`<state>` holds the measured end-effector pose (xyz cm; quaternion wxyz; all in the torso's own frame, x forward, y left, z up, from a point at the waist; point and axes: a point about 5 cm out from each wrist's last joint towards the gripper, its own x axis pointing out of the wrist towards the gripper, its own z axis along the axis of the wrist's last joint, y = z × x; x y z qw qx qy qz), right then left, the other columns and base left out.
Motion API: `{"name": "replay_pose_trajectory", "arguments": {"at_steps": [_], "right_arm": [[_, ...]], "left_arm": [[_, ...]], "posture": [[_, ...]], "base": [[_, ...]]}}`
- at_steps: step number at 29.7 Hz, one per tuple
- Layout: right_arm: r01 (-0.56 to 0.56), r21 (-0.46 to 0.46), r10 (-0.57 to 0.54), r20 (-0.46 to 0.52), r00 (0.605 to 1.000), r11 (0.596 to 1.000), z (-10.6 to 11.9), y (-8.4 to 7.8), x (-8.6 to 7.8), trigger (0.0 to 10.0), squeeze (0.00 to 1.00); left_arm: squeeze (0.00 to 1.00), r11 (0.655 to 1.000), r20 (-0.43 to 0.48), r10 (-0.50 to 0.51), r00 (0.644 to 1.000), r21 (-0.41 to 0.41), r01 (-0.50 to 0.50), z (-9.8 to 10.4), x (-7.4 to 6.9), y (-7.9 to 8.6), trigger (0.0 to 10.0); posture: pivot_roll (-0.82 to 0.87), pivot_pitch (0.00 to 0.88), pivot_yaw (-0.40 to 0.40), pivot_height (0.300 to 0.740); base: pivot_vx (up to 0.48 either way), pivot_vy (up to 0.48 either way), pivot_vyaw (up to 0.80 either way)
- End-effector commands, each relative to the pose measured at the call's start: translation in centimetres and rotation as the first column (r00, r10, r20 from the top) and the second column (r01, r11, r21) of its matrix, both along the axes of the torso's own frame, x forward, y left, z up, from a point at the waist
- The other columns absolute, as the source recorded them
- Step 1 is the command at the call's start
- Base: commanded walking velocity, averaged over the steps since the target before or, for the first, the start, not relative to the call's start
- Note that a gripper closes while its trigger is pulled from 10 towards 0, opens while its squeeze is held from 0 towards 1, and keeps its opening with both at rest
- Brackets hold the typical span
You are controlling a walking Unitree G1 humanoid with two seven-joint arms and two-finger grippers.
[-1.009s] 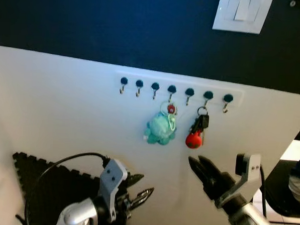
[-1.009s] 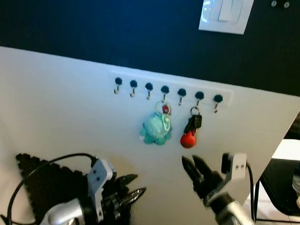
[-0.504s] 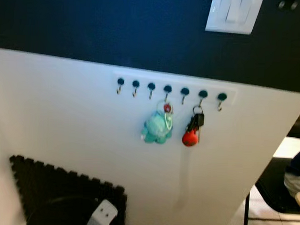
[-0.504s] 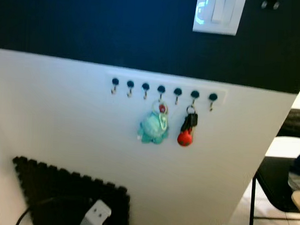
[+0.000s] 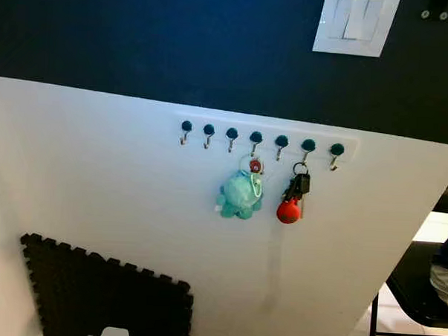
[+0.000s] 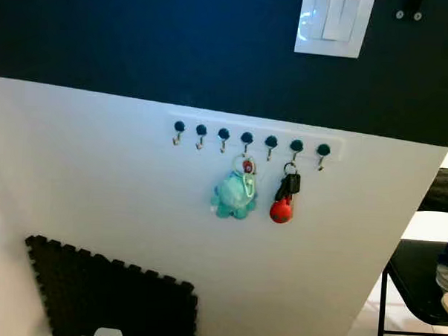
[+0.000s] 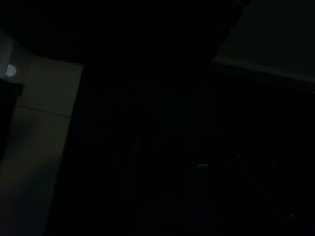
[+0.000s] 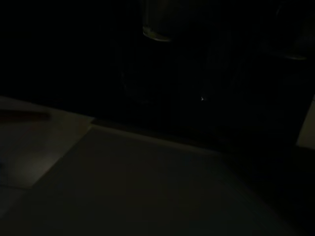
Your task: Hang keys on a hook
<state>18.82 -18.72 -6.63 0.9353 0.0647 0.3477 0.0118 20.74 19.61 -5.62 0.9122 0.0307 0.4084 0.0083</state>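
Keys [image 5: 296, 195] (red fob attached) were hung on sixth hook [image 5: 307, 148] of hook rail [image 5: 261, 137], just right of teal plush keychain [image 5: 241, 195]. Finger state of grippers could not be told.

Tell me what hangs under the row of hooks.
Under the row of hooks, a teal plush keychain hangs from the fourth hook from the left, and the keys with a red charm hang from the sixth. The wall patches behind both are covered.
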Motion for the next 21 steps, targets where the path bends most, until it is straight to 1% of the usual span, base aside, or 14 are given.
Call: {"name": "replay_pose_trajectory", "arguments": {"at_steps": [1, 3, 4, 5, 7, 8, 9, 10, 11, 13, 14, 15, 17, 21], "right_arm": [[0.041, 0.013, -0.041, 0.025, 0.999, 0.999, 0.2, -0.5, 0.4, 10.0, 0.0], [0.052, 0.01, -0.052, 0.026, 0.998, 0.999, 0.1, -0.5, 0.5, 10.0, 0.0], [0.059, 0.015, -0.059, 0.01, 0.998, 0.998, 0.0, -0.5, 0.4, 10.0, 0.0], [0.059, 0.015, -0.059, 0.01, 0.998, 0.998, 0.0, -0.5, 0.4, 10.0, 0.0], [0.061, 0.013, -0.06, -0.012, 0.998, 0.998, -0.3, -0.6, 0.3, 10.0, 0.0], [0.061, 0.013, -0.06, -0.012, 0.998, 0.998, -0.3, -0.6, 0.3, 10.0, 0.0], [0.056, -0.027, -0.057, -0.017, 0.998, 0.998, -0.3, -0.9, 0.1, 10.0, 0.0], [0.056, -0.027, -0.057, -0.017, 0.998, 0.998, -0.3, -0.9, 0.1, 10.0, 0.0], [0.054, -0.051, -0.055, -0.015, 0.998, 0.997, -0.3, -1.2, 0.1, 10.0, 0.0], [0.114, -0.058, -0.115, -0.021, 0.993, 0.992, -0.4, -2.0, -0.4, 10.0, 0.0], [0.142, -0.045, -0.144, -0.028, 0.989, 0.989, -0.5, -2.3, -0.6, 10.0, 0.0], [0.142, -0.045, -0.144, -0.028, 0.989, 0.989, -0.5, -2.3, -0.6, 10.0, 0.0], [0.214, 0.027, -0.212, -0.055, 0.976, 0.977, -0.9, -2.5, -1.3, 10.0, 0.0], [0.243, 0.068, -0.238, -0.072, 0.968, 0.968, -1.1, -2.4, -1.5, 10.0, 0.0]], "left_arm": [[0.0, 0.999, -0.04, 0.004, 0.999, 0.052, -0.001, -0.8, -0.7, 0.0, 10.0], [0.0, 0.998, -0.07, -0.007, 0.998, 0.062, 0.012, -1.2, -1.0, 0.0, 10.0], [0.0, 0.994, -0.08, -0.06, 0.995, 0.087, 0.067, -1.4, -1.2, -0.1, 10.0], [0.0, 0.994, -0.08, -0.06, 0.995, 0.087, 0.067, -1.4, -1.2, -0.1, 10.0], [0.0, 0.984, -0.091, -0.126, 0.988, 0.112, 0.135, -1.6, -1.5, -0.4, 10.0], [0.0, 0.984, -0.091, -0.126, 0.988, 0.112, 0.135, -1.6, -1.5, -0.4, 10.0], [0.0, 0.986, -0.076, -0.093, 0.993, 0.129, 0.102, -1.5, -1.5, 0.1, 10.0], [0.0, 0.986, -0.076, -0.093, 0.993, 0.129, 0.102, -1.5, -1.5, 0.1, 10.0], [0.0, 0.987, -0.068, -0.071, 0.995, 0.136, 0.08, -1.4, -1.4, 0.4, 10.0], [0.0, 0.991, -0.059, -0.033, 0.998, 0.125, 0.04, -1.4, -1.5, 0.9, 10.0], [0.0, 0.992, -0.06, -0.029, 0.998, 0.121, 0.036, -1.4, -1.6, 1.0, 10.0], [0.0, 0.992, -0.06, -0.029, 0.998, 0.121, 0.036, -1.4, -1.6, 1.0, 10.0], [0.0, 0.993, -0.064, -0.028, 0.998, 0.109, 0.035, -1.6, -1.8, 1.2, 10.0], [0.0, 0.995, -0.07, -0.017, 0.997, 0.093, 0.023, -1.7, -1.9, 1.2, 10.0]], "posture": [[0.07, 0.003, -0.014, 0.74], [0.07, 0.003, -0.014, 0.74], [0.07, 0.003, -0.014, 0.74], [0.07, 0.003, -0.014, 0.74], [0.07, 0.005, -0.016, 0.74], [0.07, 0.005, -0.016, 0.74], [0.06, 0.006, -0.015, 0.74], [0.06, 0.006, -0.015, 0.74], [0.06, 0.006, -0.015, 0.74], [0.06, 0.007, -0.013, 0.74], [0.06, 0.007, -0.013, 0.74], [0.06, 0.007, -0.013, 0.74], [0.06, 0.01, -0.01, 0.74], [0.06, 0.011, -0.009, 0.74]], "base": [[0.0, 0.0, 0.0], [0.0, 0.0, 0.0], [0.0, 0.0, 0.0], [0.0, 0.0, 0.0], [0.0, 0.0, 0.0], [0.0, 0.0, 0.0], [0.0, 0.0, 0.0], [0.0, 0.0, 0.0], [0.0, 0.0, 0.0], [0.0, 0.0, 0.0], [0.0, 0.0, 0.0], [0.0, 0.0, 0.0], [0.0, 0.0, 0.0], [0.0, 0.0, 0.0]]}}
